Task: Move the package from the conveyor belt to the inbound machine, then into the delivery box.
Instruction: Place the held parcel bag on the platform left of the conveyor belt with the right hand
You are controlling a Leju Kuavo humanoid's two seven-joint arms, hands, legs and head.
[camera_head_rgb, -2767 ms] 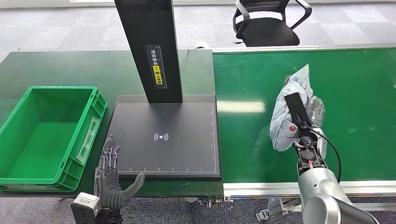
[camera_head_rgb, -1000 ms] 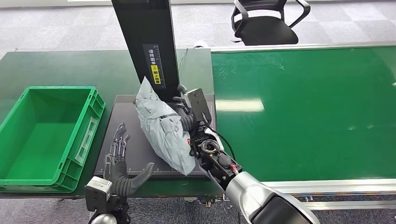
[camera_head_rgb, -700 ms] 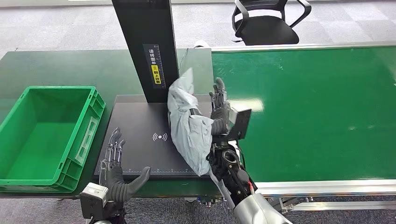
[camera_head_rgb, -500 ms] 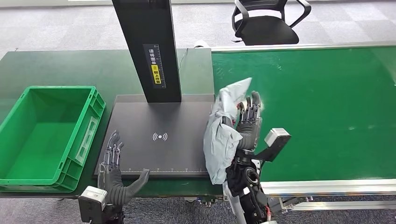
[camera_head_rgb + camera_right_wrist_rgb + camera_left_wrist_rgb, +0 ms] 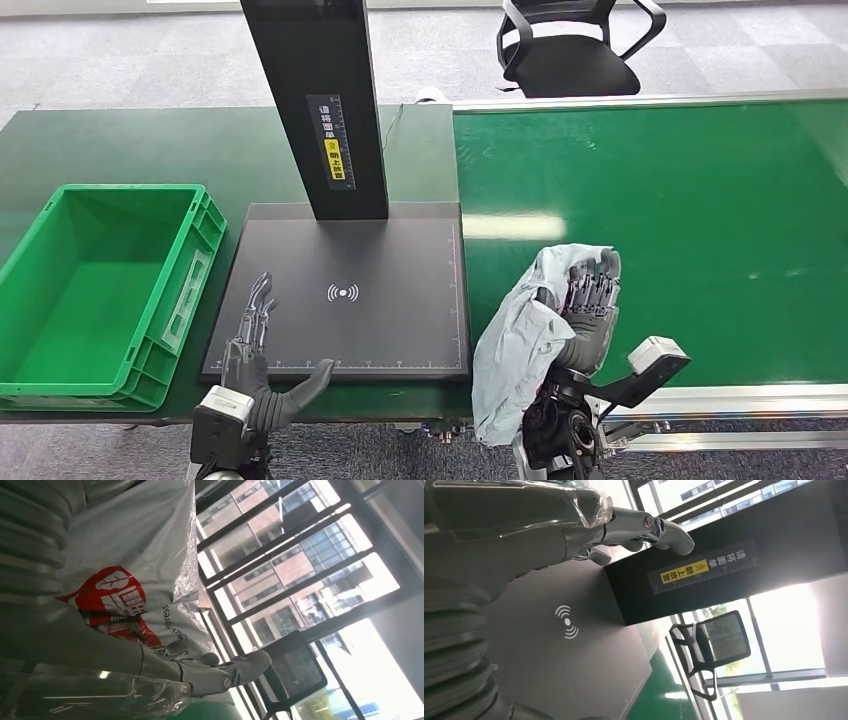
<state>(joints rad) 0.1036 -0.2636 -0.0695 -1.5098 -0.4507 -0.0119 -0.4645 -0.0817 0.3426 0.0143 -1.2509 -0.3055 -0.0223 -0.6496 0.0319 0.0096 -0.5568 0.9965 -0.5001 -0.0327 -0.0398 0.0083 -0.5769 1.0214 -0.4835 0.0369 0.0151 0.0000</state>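
My right hand [image 5: 590,308] holds the grey plastic package [image 5: 512,350] against its palm, fingers pointing up, above the near edge of the green conveyor belt [image 5: 690,200], just right of the inbound machine's black plate [image 5: 350,255]. The package hangs limp down past the table edge. Up close in the right wrist view, the package [image 5: 135,555] shows a red logo and lies across the hand's fingers [image 5: 220,672]. My left hand [image 5: 258,362] hovers open over the plate's near left corner. In the left wrist view its fingers [image 5: 639,525] spread above the plate [image 5: 574,655].
The green delivery box [image 5: 195,285] stands left of the plate. The machine's black column [image 5: 320,100] rises at the plate's back. A black office chair [image 5: 570,45] stands beyond the belt. A silver rail [image 5: 740,400] runs along the belt's near edge.
My right hand carried the package from the belt over the black plate, then back right and toward me to the belt's near edge. The left hand stayed near the plate's front corner.
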